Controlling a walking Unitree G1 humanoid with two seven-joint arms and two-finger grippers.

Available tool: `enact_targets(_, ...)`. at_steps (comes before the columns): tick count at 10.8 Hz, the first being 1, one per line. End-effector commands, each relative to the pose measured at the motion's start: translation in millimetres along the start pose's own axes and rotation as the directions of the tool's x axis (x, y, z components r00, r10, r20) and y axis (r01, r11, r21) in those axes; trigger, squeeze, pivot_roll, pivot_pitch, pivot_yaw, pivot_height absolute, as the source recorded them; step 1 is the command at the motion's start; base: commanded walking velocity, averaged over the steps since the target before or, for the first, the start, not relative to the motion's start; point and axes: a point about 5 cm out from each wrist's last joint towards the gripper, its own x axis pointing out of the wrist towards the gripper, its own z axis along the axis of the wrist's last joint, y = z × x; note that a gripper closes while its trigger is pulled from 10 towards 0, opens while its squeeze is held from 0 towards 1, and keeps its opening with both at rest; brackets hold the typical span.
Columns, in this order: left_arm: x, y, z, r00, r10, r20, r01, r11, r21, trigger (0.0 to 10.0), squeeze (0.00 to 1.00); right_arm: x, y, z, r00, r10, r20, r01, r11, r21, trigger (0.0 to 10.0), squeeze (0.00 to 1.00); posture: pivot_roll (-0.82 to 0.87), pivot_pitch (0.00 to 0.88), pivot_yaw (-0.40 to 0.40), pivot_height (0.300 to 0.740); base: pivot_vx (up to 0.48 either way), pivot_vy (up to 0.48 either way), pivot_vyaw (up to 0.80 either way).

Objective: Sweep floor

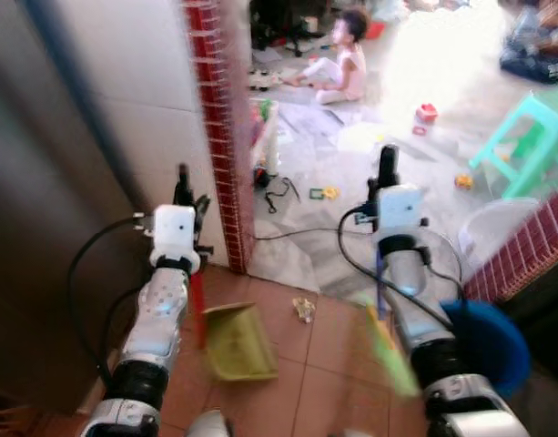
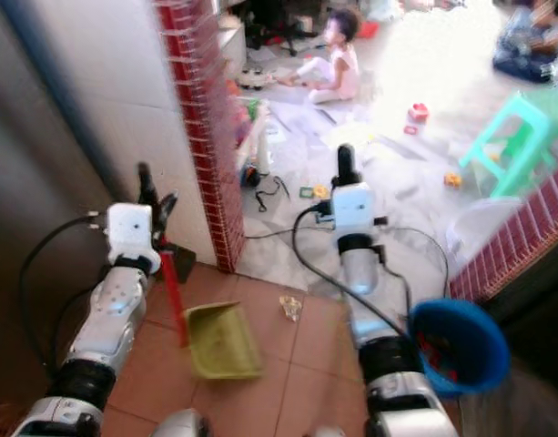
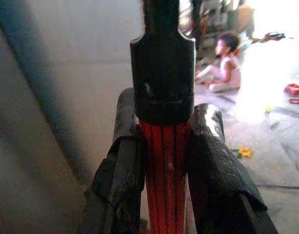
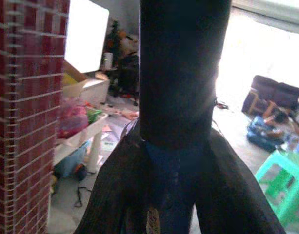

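Your left gripper point(image 3: 164, 161) pinches the red dustpan handle point(image 2: 174, 296), your right gripper point(image 4: 181, 195) clamps the dark broom handle point(image 1: 386, 173). Keep the yellow-green dustpan point(image 2: 219, 341) flat on the near terracotta floor point(image 2: 306, 364), then draw the small crumpled scrap point(image 2: 289, 307), lying just right of it, leftward.

The near floor point(image 1: 288, 355) is terracotta tile; beyond it lies pale marble-pattern floor point(image 1: 351, 196), strongly overexposed by daylight at the far side. A grey wall point(image 1: 87, 137) stands at left, ending in a red mosaic-tiled pillar point(image 1: 219, 137). A green plastic stool point(image 1: 526, 146) stands at right. A person point(image 1: 344, 62) sits on the far floor among scattered toys.
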Motion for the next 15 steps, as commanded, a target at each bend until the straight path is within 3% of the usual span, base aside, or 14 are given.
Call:
enact_targets(1, 7.4, -3.3, 16, 0.997, -0.022, 0.073, 0.02, 0.999, 0.031, 10.0, 0.0, 7.5, -7.3, 16, 0.996, -0.032, 0.077, 0.031, 0.999, 0.017, 10.0, 0.0, -0.01, 0.0, 0.0, 0.74, 0.364, 0.0, 0.0)
enact_targets(4, 6.7, -3.6, 17, 0.997, -0.029, 0.077, 0.026, 0.999, 0.04, 10.0, 0.0, 8.0, -5.4, 16, 0.997, -0.027, 0.078, 0.026, 0.999, 0.024, 10.0, 0.0, 0.0, 0.0, 0.001, 0.74, 0.425, 0.0, 0.0)
enact_targets(7, 9.0, -8.6, 15, 0.998, -0.014, 0.054, 0.014, 1.0, 0.002, 10.0, 0.0, 8.0, -3.3, 17, 0.996, -0.019, 0.086, 0.018, 1.0, 0.011, 10.0, 0.0, 0.0, 0.0, 0.001, 0.74, 0.0, 0.0, 0.0)
enact_targets(9, 11.8, -17.9, 10, 0.998, -0.043, 0.038, 0.042, 0.998, 0.037, 10.0, 0.0, 9.0, -2.2, 16, 0.997, -0.021, 0.071, 0.018, 0.999, 0.039, 10.0, 0.0, 0.0, 0.0, -0.003, 0.74, 0.0, 0.0, 0.0)
enact_targets(11, 19.1, -20.3, 7, 1.0, -0.028, 0.009, 0.028, 0.999, 0.019, 10.0, 0.0, 10.8, -1.5, 16, 0.998, -0.012, 0.068, 0.008, 0.998, 0.054, 10.0, 0.0, -0.01, 0.0, 0.002, 0.74, 0.0, 0.0, 0.0)
enact_targets(15, 23.6, -37.3, -3, 0.993, -0.104, -0.047, 0.105, 0.994, 0.012, 10.0, 0.0, 11.7, 1.5, 11, 0.999, 0.024, 0.037, -0.027, 0.995, 0.095, 10.0, 0.0, -0.02, 0.0, 0.005, 0.74, 0.0, 0.0, 0.0)
